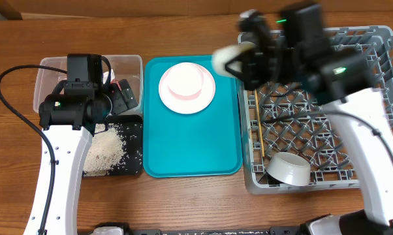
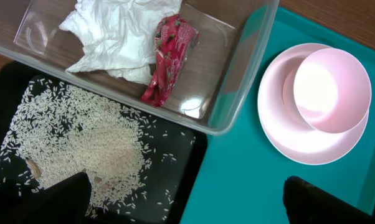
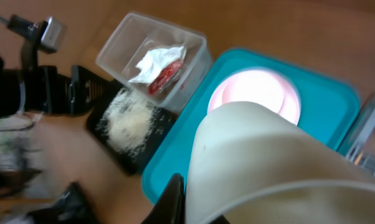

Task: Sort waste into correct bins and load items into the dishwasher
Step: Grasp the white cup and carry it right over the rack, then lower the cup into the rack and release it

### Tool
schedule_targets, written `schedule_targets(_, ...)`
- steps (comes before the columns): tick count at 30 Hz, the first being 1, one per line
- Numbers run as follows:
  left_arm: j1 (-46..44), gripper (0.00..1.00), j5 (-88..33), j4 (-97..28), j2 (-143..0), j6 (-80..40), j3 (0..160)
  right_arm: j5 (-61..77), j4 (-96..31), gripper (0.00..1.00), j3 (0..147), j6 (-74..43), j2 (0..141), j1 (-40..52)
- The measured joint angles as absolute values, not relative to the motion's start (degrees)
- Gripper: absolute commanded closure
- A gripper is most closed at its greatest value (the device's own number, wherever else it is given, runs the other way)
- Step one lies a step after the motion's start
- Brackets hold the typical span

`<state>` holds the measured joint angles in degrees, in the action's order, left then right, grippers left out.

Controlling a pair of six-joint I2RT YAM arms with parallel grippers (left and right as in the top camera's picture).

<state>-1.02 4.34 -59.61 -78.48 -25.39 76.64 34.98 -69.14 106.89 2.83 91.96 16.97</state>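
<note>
We see the right gripper [image 1: 232, 60] clamped on the white cup [image 3: 262, 162] — blurred, held in the air over the teal tray's [image 1: 183, 150] right edge, just beside the grey rack [image 1: 379, 39] — while the left gripper [image 2: 187, 199] hangs with its jaws spread and empty over the front right corner of the clear tub.

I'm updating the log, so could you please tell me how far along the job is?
Done: napkin and red wrapper lie in the clear tub, rice in the black tray; bowl and chopsticks sit in the rack. In hand: the right gripper holds the cup. Remaining: the pink plate on the teal tray.
</note>
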Motion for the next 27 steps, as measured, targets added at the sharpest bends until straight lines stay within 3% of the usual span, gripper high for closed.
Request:
schedule_targets(6, -1.02, 0.0, 4.34, -59.61, -78.48, -25.39, 76.64, 53.67, -80.71, 0.96, 100.75, 15.18, 95.31, 5.1)
schedule_targets(12, -1.02, 0.0, 4.34, -59.61, -78.48, -25.39, 76.64, 64.16, -78.96, 0.96, 89.3, 26.04, 96.12, 2.13)
schedule_targets(27, -1.02, 0.0, 4.34, -59.61, -78.48, -25.39, 76.64, 65.12, -68.77, 0.96, 73.32, 30.7, 99.35, 0.01)
